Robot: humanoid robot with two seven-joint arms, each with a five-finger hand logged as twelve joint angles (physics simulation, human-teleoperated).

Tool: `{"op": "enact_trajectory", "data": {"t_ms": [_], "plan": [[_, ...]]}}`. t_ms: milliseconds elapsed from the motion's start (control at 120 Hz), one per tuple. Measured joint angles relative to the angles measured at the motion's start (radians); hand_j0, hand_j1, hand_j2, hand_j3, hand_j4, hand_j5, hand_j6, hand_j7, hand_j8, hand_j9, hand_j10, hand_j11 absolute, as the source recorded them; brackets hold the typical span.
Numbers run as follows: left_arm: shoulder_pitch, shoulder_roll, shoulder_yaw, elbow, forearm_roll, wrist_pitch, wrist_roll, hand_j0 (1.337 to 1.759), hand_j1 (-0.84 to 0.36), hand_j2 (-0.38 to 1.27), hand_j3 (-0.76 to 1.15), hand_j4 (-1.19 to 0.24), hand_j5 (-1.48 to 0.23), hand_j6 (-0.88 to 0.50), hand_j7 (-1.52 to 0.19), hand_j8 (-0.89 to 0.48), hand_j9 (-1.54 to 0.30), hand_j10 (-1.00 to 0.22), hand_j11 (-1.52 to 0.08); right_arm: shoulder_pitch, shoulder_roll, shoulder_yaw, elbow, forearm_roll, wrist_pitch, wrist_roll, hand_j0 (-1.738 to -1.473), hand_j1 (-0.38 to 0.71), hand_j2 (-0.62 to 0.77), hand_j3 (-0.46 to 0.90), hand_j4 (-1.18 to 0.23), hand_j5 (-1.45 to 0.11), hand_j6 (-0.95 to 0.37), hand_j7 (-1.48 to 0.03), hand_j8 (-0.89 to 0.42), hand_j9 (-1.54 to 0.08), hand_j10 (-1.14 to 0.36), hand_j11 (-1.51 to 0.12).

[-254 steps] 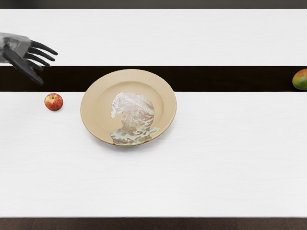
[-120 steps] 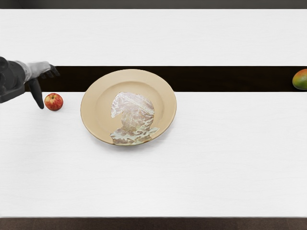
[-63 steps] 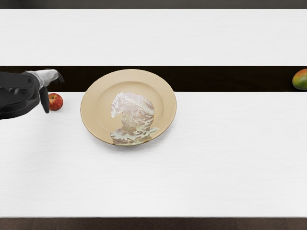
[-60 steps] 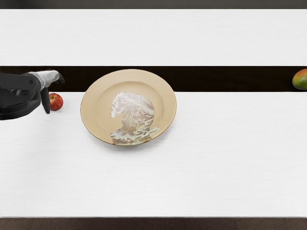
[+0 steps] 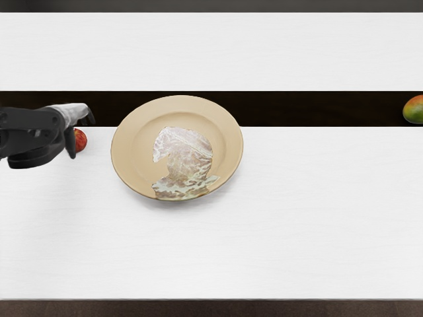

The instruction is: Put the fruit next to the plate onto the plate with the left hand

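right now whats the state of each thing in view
apple: lying just left of the plate, not on it, partly hidden by the left hand
left hand: at the apple, grip unclear
plate: lying flat, no fruit on it
mango: at the far right edge, away from the plate, untouched

Red-green mango (image 5: 414,109) at far right edge, over dark gap (image 5: 310,109); white table (image 5: 297,218).

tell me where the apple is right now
In the head view the apple sits on the white table at far left, just left of the tan plate and apart from it, partly hidden behind the left hand.
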Motion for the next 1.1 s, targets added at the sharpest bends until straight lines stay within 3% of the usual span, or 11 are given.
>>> {"op": "enact_trajectory", "data": {"t_ms": [942,1100], "plan": [[0.05,-0.015,0.001,0.063,-0.001,-0.001,-0.021,1.657,-0.23,0.12,0.0,-0.49,-0.65,-0.49,-0.65,-0.49,-0.65,-0.49,-0.65,0.0,0.0,0.0,0.0,0.0,0.0,0.0,-1.658,-0.31,-0.01,0.0,-0.03,-0.05,-0.03,-0.05,-0.03,-0.05,-0.03,-0.05],[0.056,-0.015,0.002,0.066,0.005,-0.001,-0.022,1.653,-0.24,0.07,0.0,-0.55,-0.71,-0.48,-0.73,-0.43,-0.74,-0.54,-0.74,0.0,0.0,0.0,0.0,0.0,0.0,0.0,-1.658,-0.31,-0.01,0.0,-0.03,-0.05,-0.03,-0.05,-0.03,-0.05,-0.03,-0.05]]}}
